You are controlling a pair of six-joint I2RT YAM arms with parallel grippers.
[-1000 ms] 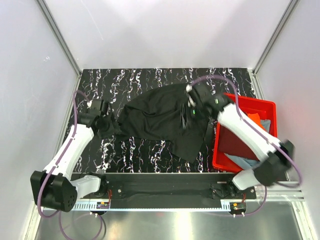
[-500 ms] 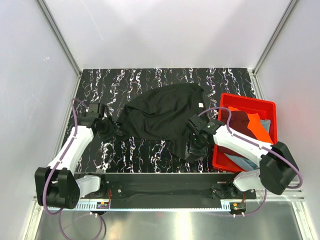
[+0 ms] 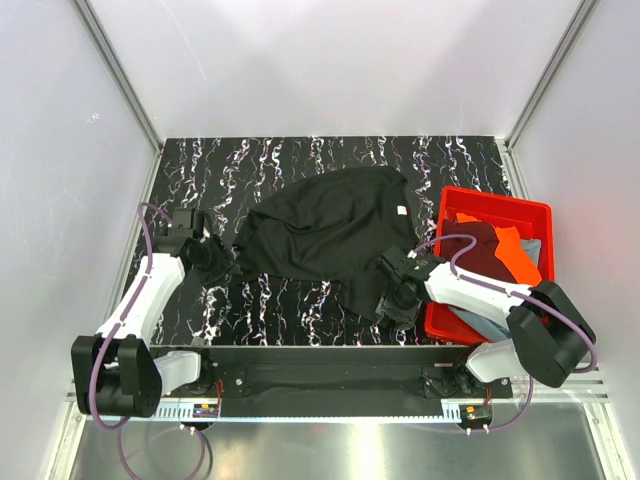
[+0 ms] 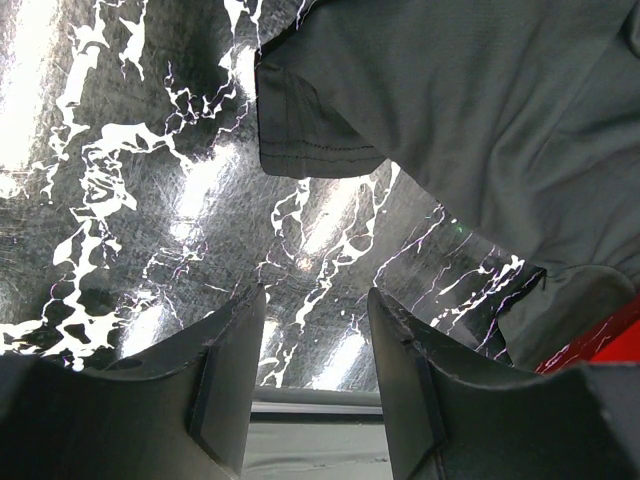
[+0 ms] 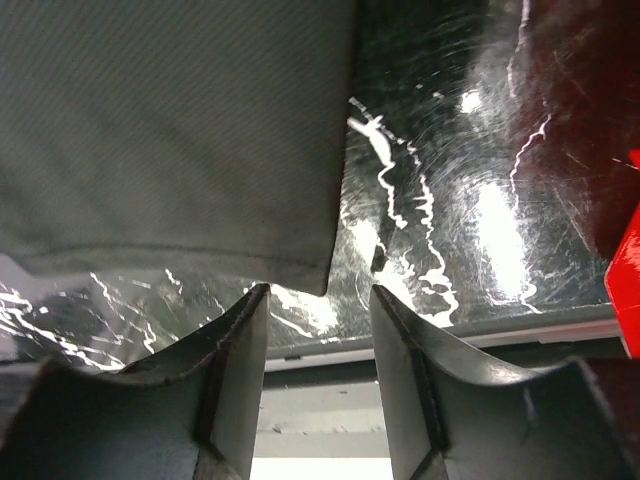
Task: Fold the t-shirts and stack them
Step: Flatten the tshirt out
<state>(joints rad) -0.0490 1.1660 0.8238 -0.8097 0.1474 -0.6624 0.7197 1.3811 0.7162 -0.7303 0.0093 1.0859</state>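
**Right arm swings from collar to near hem; nothing gripped yet**

The plain black cloth t-shirt lies rumpled and unfolded across the middle of the black, white-veined bench. Its collar points toward the right edge and one hem corner trails toward the near edge.

A second ago the right gripper was up at the collar end. It has since dropped to that near hem corner, just beside the red plastic bin at the right edge. The left gripper has barely shifted and sits by the shirt's left sleeve. This looks like both arms lining up for a two-handed grasp, so folding has not begun.

The right gripper's jaws stand about half apart. The hem corner sits just ahead of the tips, with nothing between them. The left gripper is the same, half apart with the sleeve hem just beyond its tips and nothing held.

A dark maroon shirt and a bright orange shirt wait in the bin.
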